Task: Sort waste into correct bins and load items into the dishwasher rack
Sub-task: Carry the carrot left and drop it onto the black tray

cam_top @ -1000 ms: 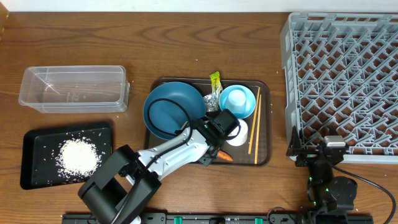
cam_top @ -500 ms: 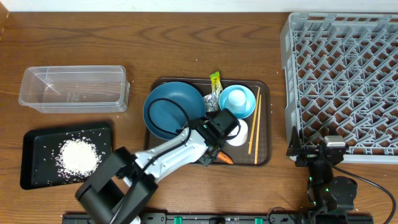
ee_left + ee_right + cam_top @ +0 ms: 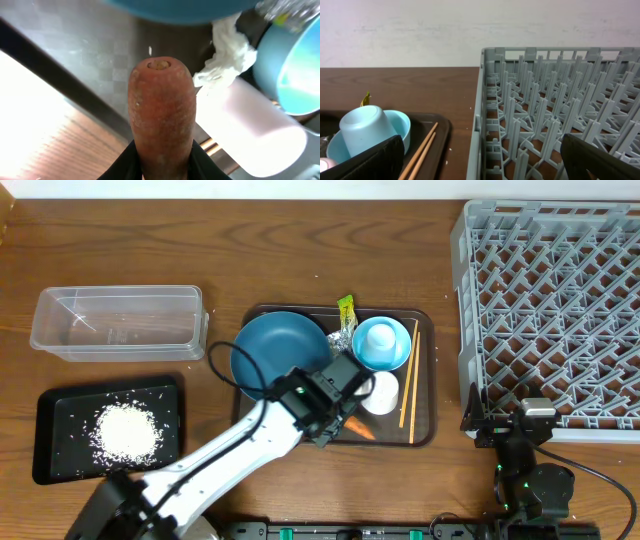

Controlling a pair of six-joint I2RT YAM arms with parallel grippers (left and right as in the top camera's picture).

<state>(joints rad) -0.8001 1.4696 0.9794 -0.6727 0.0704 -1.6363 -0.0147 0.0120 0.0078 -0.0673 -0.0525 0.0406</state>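
carrot, orange, blunt-ended, gripped in my left pincer, closed tight around it, over the near edge of the brown rectangular serving tray. my right pincer sits right of that tray, spread wide, empty.

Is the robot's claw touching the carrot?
Touching. The left wrist view shows the left claw with its black fingers pressed against both sides of the carrot.
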